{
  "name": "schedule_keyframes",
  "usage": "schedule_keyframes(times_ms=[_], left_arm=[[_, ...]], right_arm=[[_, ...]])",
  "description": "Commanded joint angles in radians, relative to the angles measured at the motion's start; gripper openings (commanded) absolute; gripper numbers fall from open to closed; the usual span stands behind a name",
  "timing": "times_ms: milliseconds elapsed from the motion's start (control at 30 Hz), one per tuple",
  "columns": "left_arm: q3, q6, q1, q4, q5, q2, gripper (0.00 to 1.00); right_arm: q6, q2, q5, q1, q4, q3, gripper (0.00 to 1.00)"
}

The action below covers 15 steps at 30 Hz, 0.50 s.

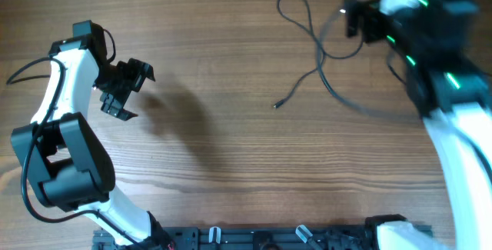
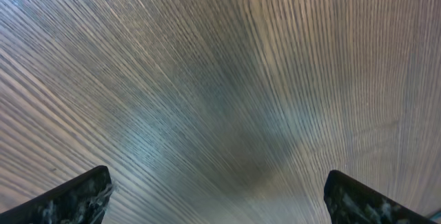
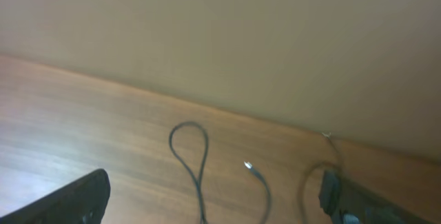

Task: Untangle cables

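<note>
The cables (image 1: 318,59) are thin black cords lying on the wooden table at the upper right. They form a loop at the far end, cross over each other, and one strand ends in a small plug (image 1: 276,105). My right gripper (image 1: 354,19) is open just right of them, blurred. In the right wrist view, the loop (image 3: 189,148) and a silvery plug (image 3: 247,163) lie between the spread fingers (image 3: 213,189). Another strand (image 3: 306,182) curves close to the right finger; I cannot tell if it touches. My left gripper (image 1: 135,90) is open and empty at the far left, with only bare wood between its fingers (image 2: 217,182).
The wooden table (image 1: 215,150) fills the view. A pale wall (image 3: 227,31) rises behind the table's far edge. A black rail with clips (image 1: 261,238) runs along the front edge between the arm bases.
</note>
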Motion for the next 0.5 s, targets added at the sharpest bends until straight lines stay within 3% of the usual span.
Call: schedule_keyframes(times_ms=[0,233,333,467], left_arm=[[0.001,0.005,0.004,-0.002,0.004,-0.029,1.00],[0.001,0.005,0.004,-0.001,0.005,-0.029,1.00],[0.001,0.005,0.004,-0.002,0.004,-0.029,1.00],[0.001,0.005,0.004,-0.002,0.005,-0.029,1.00]], right_arm=[[0.099,-0.194,0.077,-0.003,-0.173,-0.014,1.00],[0.269,-0.647,0.184,-0.003,-0.418,-0.169,1.00],[0.332,-0.875,0.181,-0.003,-0.378,-0.353,1.00],[0.443,-1.019,0.181,-0.003,-0.229,-0.548,1.00]])
